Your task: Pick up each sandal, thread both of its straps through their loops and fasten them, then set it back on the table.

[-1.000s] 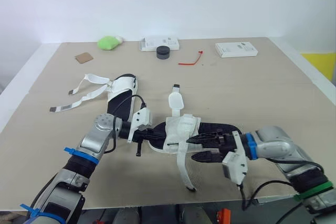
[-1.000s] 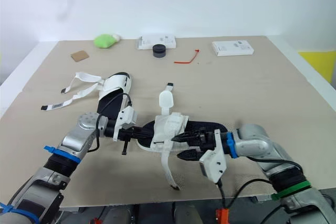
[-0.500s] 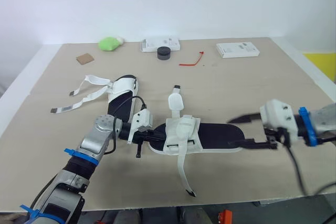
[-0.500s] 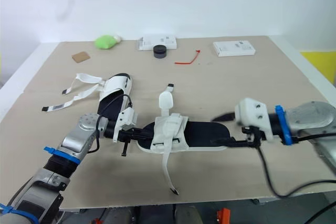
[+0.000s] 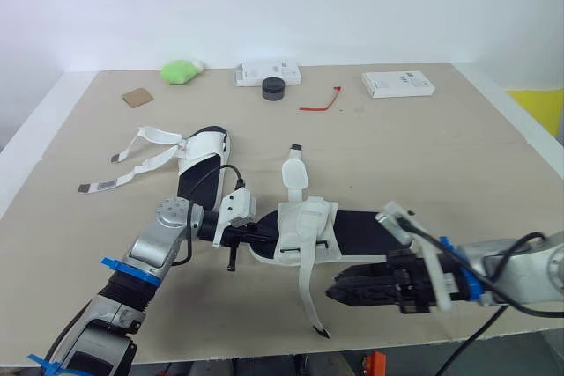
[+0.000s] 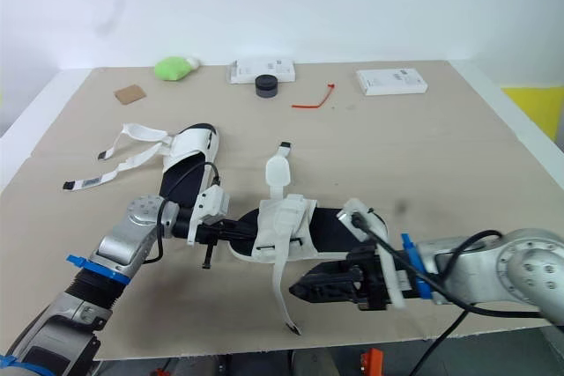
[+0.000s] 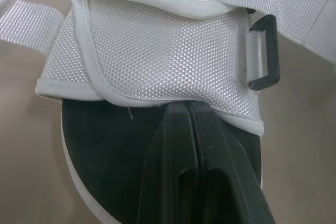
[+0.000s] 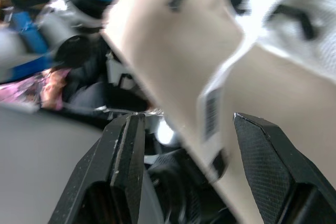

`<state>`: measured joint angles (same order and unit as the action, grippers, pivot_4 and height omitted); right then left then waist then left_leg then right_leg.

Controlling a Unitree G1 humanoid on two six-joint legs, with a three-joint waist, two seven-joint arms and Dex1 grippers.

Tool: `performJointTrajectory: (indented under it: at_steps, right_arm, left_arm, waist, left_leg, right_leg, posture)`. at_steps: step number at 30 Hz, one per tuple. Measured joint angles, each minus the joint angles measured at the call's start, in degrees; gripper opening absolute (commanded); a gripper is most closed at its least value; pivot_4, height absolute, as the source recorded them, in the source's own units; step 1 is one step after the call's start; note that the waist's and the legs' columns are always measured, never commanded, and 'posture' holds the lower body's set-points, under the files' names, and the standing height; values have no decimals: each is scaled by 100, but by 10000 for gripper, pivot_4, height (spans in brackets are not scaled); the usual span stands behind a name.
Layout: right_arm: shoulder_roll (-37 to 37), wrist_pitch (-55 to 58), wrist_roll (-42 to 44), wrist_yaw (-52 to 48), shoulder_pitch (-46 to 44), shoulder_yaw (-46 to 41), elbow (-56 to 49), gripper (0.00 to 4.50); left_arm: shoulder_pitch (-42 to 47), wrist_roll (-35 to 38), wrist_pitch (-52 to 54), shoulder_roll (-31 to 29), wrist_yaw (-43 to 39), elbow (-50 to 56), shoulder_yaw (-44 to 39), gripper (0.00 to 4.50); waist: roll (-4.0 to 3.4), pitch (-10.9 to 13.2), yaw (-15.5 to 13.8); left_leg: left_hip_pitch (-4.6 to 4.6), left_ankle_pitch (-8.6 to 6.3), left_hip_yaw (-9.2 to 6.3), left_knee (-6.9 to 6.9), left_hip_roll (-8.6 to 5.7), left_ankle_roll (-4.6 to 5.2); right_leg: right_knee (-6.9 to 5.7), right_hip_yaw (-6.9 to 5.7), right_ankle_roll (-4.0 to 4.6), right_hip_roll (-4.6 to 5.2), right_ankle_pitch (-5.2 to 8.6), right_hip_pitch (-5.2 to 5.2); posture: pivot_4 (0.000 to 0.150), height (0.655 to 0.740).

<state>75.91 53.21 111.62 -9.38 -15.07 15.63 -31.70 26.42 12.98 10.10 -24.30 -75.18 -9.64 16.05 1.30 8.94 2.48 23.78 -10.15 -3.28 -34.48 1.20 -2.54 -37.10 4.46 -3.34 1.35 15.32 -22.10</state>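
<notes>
The near sandal (image 5: 352,231) has a black sole and a white mesh upper (image 7: 157,51), and lies in front of me. My left gripper (image 5: 251,233) is shut at its toe end, the tips meeting at the upper's hem (image 7: 186,106). One long white strap (image 5: 307,292) trails from the upper toward the table's front edge. Just right of that strap my right gripper (image 5: 335,293) hovers low and open, with the strap's end (image 8: 212,124) showing between its fingers. A second sandal (image 5: 201,160) lies further back on the left with its loose straps (image 5: 145,151) spread out.
Along the far edge sit a green lump (image 5: 181,70), a white box (image 5: 267,72), a black round cap (image 5: 274,87), a red tie (image 5: 320,101) and another white box (image 5: 397,84). A brown card (image 5: 139,97) lies at the back left.
The right arm swung out to the right, then came back low in front of the sandal, pointing at the trailing strap. The left gripper and the sandal have stayed put.
</notes>
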Motion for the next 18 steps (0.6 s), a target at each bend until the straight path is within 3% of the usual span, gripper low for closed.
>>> performJointTrajectory:
  at_steps: [4,18]
  right_arm:
    - [-481,-72,18,1170,-248,458,-239,29494]
    - [-996,320,32,1849,-980,908,61,29494]
  left_arm:
    - [18,19,119,11,3,25,1,0]
    - [159,18,159,90,31,-119,20,0]
  waist:
    - [0,-2,-7]
    - [-1,-3,-26]
  left_leg:
    - [5,-14,-14,-1,3,24]
    - [5,-12,-10,-22,1,27]
  right_leg:
    - [-1,-5,3,-10,10,0]
    - [-1,-5,28,-2,9,9]
  posture:
    - [1500,7400]
    - [1500,7400]
